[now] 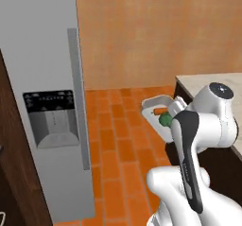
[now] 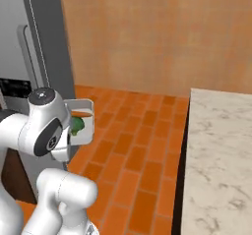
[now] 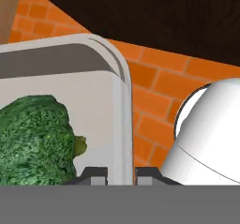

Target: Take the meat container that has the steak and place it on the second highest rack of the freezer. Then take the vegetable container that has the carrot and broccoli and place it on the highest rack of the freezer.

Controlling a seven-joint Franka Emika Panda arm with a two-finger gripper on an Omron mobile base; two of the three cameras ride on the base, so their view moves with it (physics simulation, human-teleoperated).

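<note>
The vegetable container (image 1: pixel 156 100) is a white tray held up over the floor in front of my arm. The orange carrot (image 1: pixel 159 110) and the green broccoli (image 1: pixel 165 120) lie in it. From the right base view the container (image 2: pixel 87 127) shows with the carrot (image 2: pixel 81 114) and broccoli (image 2: pixel 77 126) just beyond my wrist. In the hand view my gripper (image 3: pixel 122 174) is shut on the container's rim (image 3: pixel 123 101), with the broccoli (image 3: pixel 37 138) close to the left. The grey freezer (image 1: pixel 47 55) stands to the left. Its racks, the meat container and the steak are out of view.
The freezer's long grey handle (image 1: pixel 78 102) and dispenser panel (image 1: pixel 51 118) face me. A pale stone counter (image 2: pixel 221 155) on a dark cabinet runs along the right. Orange tiled floor (image 1: pixel 118 144) lies between them, and a tan wall (image 2: pixel 157 32) stands behind.
</note>
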